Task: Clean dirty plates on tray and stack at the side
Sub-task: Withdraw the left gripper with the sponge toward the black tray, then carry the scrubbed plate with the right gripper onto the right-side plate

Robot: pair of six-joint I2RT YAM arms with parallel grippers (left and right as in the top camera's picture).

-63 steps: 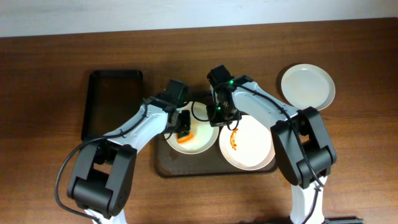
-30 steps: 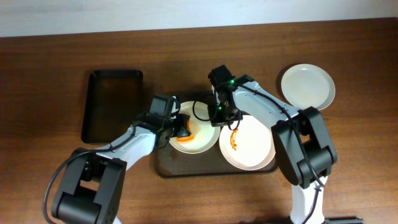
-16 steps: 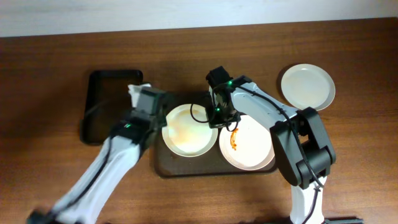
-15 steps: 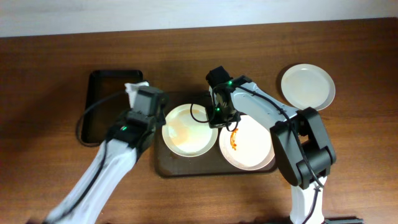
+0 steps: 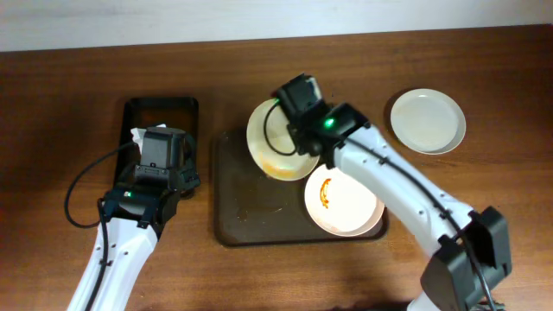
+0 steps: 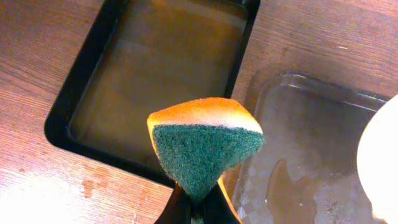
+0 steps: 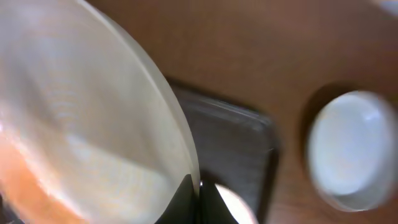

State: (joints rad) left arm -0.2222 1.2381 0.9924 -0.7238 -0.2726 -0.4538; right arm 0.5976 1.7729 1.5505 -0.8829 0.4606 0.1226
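Right tool (image 7: 199,198) pinches one lifted plate (image 5: 276,142), second plate (image 5: 344,203) smeared on tray (image 5: 251,207), third plate (image 5: 427,121) clean aside; left tool (image 6: 198,208) clamps one sponge (image 6: 202,146)

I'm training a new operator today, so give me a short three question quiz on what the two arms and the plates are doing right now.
1. True or false: the left gripper is shut on a sponge.
2. Multiple choice: how many plates lie flat on the brown tray? A none, B one, C two.
3. Fill in: the right gripper holds a tilted ____.
Key: 1 true. 2 B, only the smeared plate. 3 plate: that is the held plate; the clean plate lies off the tray.
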